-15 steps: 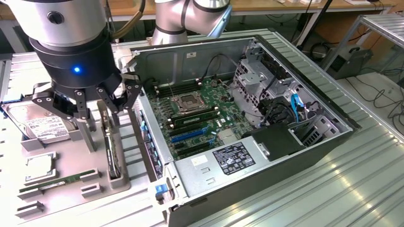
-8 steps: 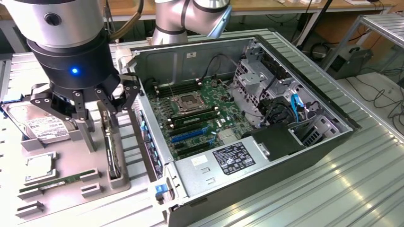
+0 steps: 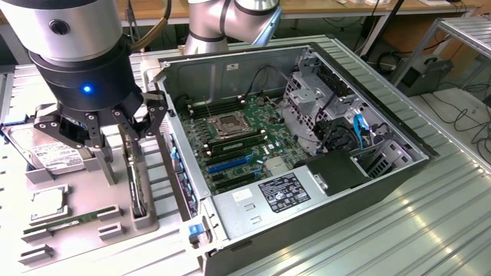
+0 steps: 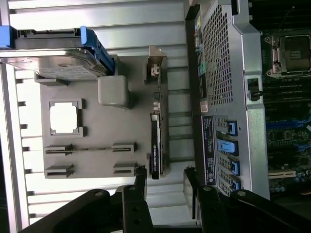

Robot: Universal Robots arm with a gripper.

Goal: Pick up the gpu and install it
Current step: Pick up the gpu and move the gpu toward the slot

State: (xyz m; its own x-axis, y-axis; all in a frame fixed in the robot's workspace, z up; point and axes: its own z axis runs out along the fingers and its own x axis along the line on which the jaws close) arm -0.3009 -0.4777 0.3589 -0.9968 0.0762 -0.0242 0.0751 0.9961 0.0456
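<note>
The gpu (image 3: 137,184) stands on its edge in a slot of the grey holder tray (image 3: 84,198), beside the open computer case (image 3: 307,144). In the wrist view the gpu (image 4: 155,145) appears edge-on as a narrow dark strip, with its silver bracket at the far end. My gripper (image 3: 115,135) hangs just above the card's rear part. Its black fingers (image 4: 141,187) stand apart, so the gripper (image 4: 165,187) is open, with nothing between the fingers, and they line up with the card's near end.
The tray also carries a hard drive (image 3: 50,152) with a white label, a square processor (image 3: 50,204) and a memory stick (image 3: 65,224). Inside the case lies the motherboard (image 3: 238,144) with blue card slots (image 3: 230,164). The case's side wall (image 4: 228,97) runs close beside the gpu.
</note>
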